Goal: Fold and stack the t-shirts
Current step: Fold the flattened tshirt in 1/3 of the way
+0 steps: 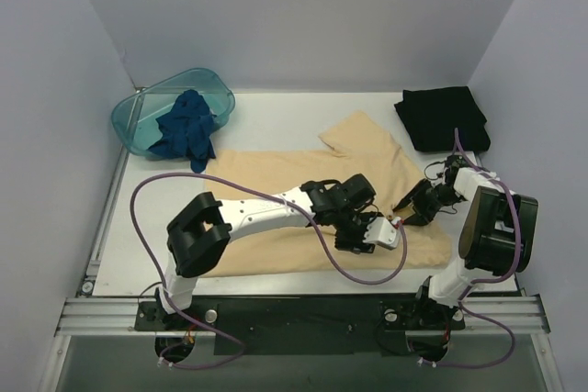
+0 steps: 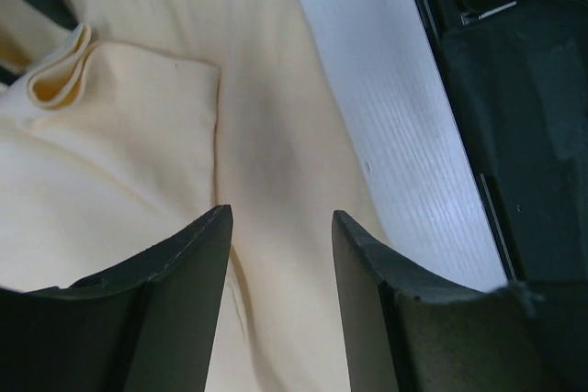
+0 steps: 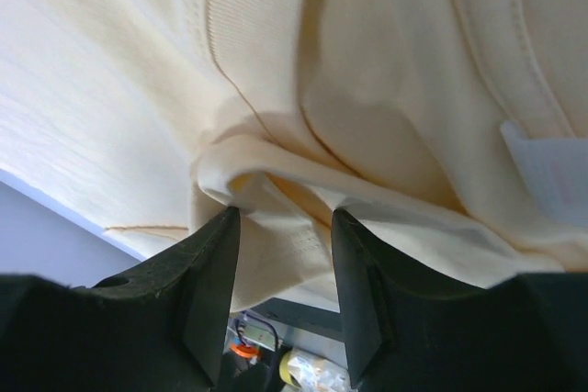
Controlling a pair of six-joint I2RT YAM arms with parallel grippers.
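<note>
The pale yellow-tan t-shirt [image 1: 276, 199] lies spread across the middle of the table. My left gripper [image 1: 378, 236] hangs low over its front right part, open and empty; the left wrist view shows cloth [image 2: 276, 135] below the gap [image 2: 280, 218]. My right gripper [image 1: 406, 209] is at the shirt's right edge, open, with a raised fold of the shirt [image 3: 276, 199] between its fingertips [image 3: 280, 218]. The black t-shirt [image 1: 441, 117] lies folded at the back right. The dark blue t-shirt [image 1: 186, 128] is bunched in the basin.
The teal translucent basin [image 1: 147, 107] stands at the back left. White table [image 2: 404, 135] shows beside the shirt's front edge, with the black base rail [image 1: 294, 314] beyond it. Grey walls close in three sides.
</note>
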